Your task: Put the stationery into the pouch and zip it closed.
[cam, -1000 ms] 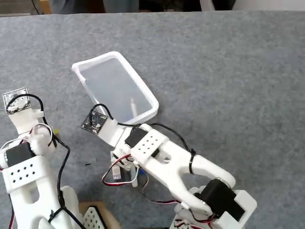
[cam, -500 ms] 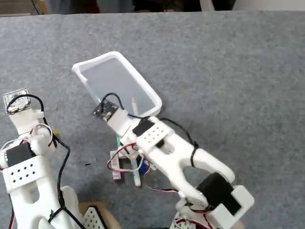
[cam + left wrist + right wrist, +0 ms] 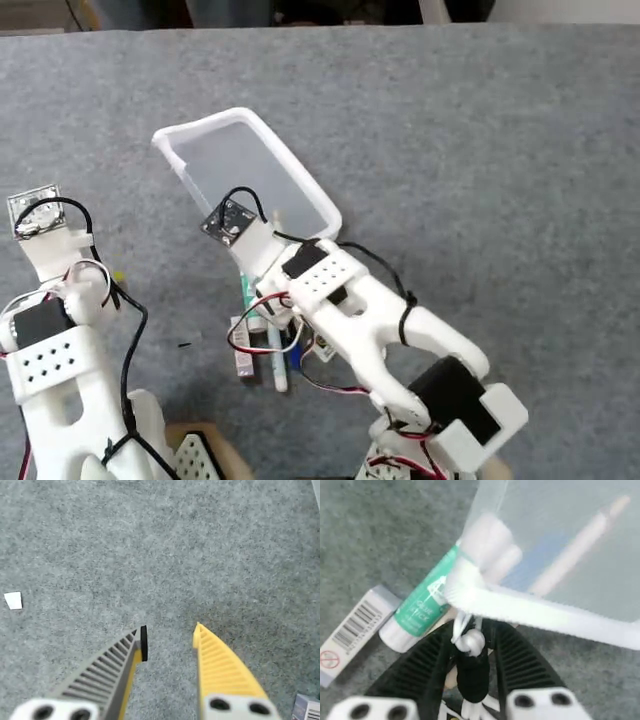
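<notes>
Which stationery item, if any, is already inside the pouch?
None; the white pen lies under the translucent pouch. The green glue stick and the barcoded box lie outside on the table.

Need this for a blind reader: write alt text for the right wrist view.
The right gripper pinches the white zip pull between its black fingers at the edge of a translucent pouch with a pale pen underneath. By the pouch's corner, on grey carpet, lie a green-and-white glue stick and a small barcoded box.

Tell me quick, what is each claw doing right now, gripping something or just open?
Left claw: open, holding nothing.
Right claw: closed on the zipper pull of the pouch.
</notes>
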Controlling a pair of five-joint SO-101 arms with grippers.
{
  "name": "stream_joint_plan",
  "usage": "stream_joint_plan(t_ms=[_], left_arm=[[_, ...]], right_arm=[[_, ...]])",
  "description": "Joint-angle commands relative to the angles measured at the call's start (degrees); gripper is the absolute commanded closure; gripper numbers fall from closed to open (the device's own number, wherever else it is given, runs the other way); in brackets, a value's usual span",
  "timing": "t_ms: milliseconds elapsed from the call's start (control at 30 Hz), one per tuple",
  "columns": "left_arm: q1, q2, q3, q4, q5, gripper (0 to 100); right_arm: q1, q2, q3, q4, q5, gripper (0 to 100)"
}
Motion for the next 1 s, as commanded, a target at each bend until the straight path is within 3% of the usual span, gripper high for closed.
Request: stream_joint_plan(t_ms=[0, 133, 233, 433, 800, 967], left_arm=[[0.0, 0.1, -0.4, -0.1, -0.6, 82], [0.0, 0.1, -0.4, -0.1, -0.6, 82], [0.0, 0.1, -0.4, 0.0, -0.6, 82], [0.0, 0.2, 0.7, 0.1, -0.6, 82], [4.6, 0.1, 4.1, 0.4, -0.4, 82], [4.4, 0.1, 4.5, 0.4, -0.3, 82]], right_arm=[[0.3, 2.9, 0.4, 0.4, 0.2, 92.0], [0.3, 2.9, 0.4, 0.4, 0.2, 92.3], [0.3, 2.9, 0.2, 0.4, 0.2, 98.7], [0.3, 2.3, -0.6, 1.2, 0.2, 98.6], [-0.9, -13.0, -17.1, 26.8, 0.9, 98.6], [-0.9, -14.0, -26.3, 35.9, 6.7, 98.6]])
